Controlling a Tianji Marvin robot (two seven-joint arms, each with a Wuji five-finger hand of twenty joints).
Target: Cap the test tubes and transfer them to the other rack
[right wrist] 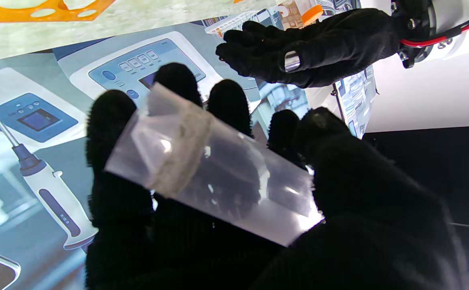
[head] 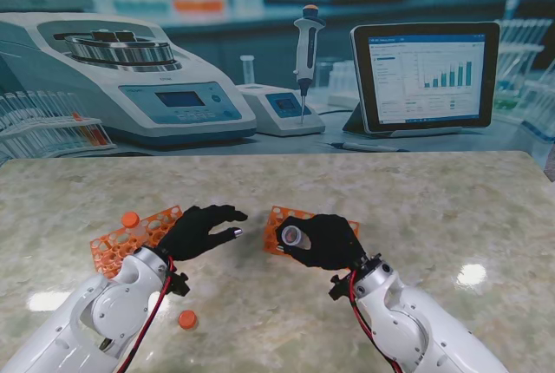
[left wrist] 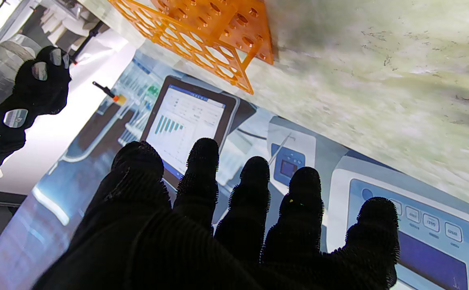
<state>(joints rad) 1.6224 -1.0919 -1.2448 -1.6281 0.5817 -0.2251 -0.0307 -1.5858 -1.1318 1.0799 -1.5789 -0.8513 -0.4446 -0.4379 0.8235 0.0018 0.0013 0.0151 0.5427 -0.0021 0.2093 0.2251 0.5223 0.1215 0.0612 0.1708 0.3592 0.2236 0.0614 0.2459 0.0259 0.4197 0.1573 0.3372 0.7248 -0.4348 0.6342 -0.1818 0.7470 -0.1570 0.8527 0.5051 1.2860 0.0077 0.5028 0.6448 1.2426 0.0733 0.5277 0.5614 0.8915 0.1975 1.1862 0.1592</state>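
- The right hand (head: 325,240), in a black glove, has its fingers wrapped around a clear, uncapped test tube (head: 291,235), lifted above the marble tabletop (head: 451,217).
- The left hand (head: 198,230) hovers empty, fingers spread.
- An orange rack (head: 121,238) sits beside each hand.
- A loose orange cap (head: 187,319) lies nearer to me.

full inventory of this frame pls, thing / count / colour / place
test tube rack: 2, orange, one on the table to my left, the other rack mostly behind the right robot hand
test tube: 1, clear, uncapped, held in the right robot hand
loose cap: 1, orange, on the table nearer to me, by the left arm
capped tube: 1, orange cap, in the left rack
table: 1, pale marble
left robot hand: black glove, fingers apart, empty
right robot hand: black glove, gripping the test tube
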